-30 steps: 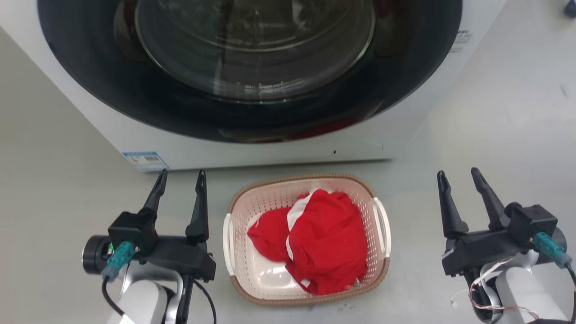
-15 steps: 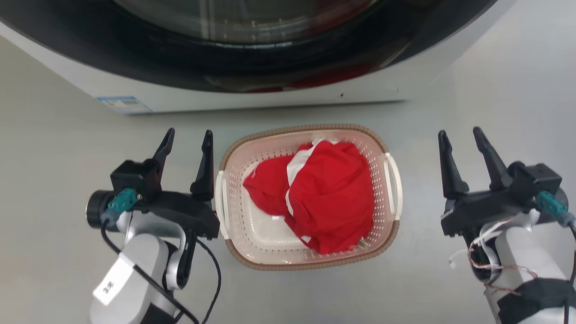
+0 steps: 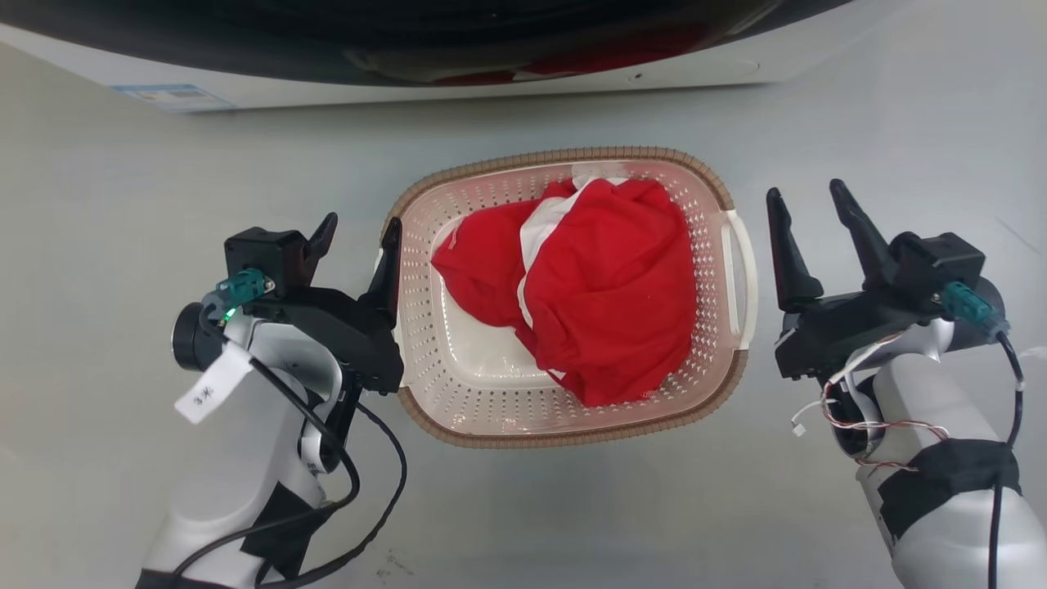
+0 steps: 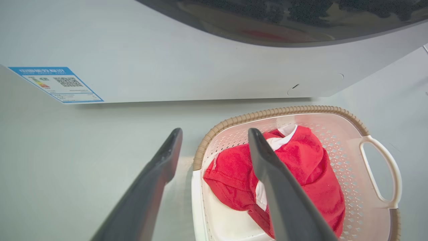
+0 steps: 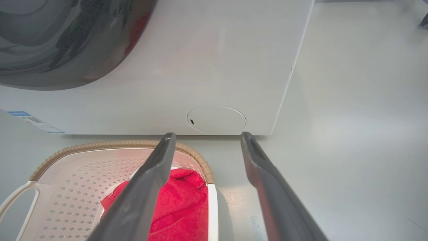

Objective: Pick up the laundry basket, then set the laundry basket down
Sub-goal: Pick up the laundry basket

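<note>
laundry basket on grey floor just in front of white washer, red garment w/ white trim inside, L gripper at its left rim (one finger over the inside, other outside), jaws apart, R gripper just beside right handle, jaws apart too

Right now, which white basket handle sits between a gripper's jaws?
The left handle, straddled by the left gripper with jaws open; the right handle is bare, the right gripper beside it.

head: steep overhead | wrists: low, forward | shared: laundry basket, washer
</note>
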### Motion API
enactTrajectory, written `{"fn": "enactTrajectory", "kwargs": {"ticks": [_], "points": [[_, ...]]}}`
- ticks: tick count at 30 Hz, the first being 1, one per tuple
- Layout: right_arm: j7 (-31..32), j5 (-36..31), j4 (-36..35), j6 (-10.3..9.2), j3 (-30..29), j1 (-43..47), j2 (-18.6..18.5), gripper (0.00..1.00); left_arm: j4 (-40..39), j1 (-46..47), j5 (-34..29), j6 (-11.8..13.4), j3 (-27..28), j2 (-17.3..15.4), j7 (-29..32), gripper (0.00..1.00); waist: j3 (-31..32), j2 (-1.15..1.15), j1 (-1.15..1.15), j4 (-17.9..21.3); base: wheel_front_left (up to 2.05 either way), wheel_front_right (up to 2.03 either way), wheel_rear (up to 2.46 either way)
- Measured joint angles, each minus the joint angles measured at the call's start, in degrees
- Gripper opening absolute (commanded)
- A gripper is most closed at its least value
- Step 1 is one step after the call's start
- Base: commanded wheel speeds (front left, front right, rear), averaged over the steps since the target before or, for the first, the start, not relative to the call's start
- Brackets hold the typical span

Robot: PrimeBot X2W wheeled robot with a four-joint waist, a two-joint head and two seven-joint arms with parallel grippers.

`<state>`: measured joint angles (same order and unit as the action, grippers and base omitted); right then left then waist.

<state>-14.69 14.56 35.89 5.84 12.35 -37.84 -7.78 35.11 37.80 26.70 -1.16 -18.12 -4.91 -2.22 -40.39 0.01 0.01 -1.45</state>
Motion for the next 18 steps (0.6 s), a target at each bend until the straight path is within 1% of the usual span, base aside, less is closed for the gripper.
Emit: {"fn": "enactTrajectory", "kwargs": {"ticks": [5, 11, 13, 18], "points": [[0.01, -0.41, 3.6, 0.22, 1.38, -2.1, 0.69, 1.0, 4.26, 2.08, 0.55, -1.41, -0.47, 0.37, 1.53, 1.0, -1.95, 0.0, 0.0, 0.12, 0.0, 0.0, 0.0], [0.05, -0.44, 7.61, 0.31, 2.65, -4.21, 1.16, 1.0, 9.05, 3.67, 1.05, -1.91, -0.69, 0.91, 2.94, 1.0, -4.18, 0.0, 0.0, 0.32, 0.0, 0.0, 0.0], [0.08, -0.47, 8.92, 0.65, 3.07, -5.04, 1.22, 1.0, 10.48, 4.39, 1.05, -1.92, -0.94, 0.99, 3.24, 1.0, -5.01, 0.0, -0.01, 0.36, 0.0, 0.0, 0.0], [0.09, -0.48, 10.96, 0.74, 3.78, -6.63, 1.43, 1.0, 12.89, 5.9, 1.05, -2.37, -1.15, 1.2, 3.69, 1.0, -6.7, 0.0, 0.0, 0.42, 0.0, 0.0, 0.0]]}}
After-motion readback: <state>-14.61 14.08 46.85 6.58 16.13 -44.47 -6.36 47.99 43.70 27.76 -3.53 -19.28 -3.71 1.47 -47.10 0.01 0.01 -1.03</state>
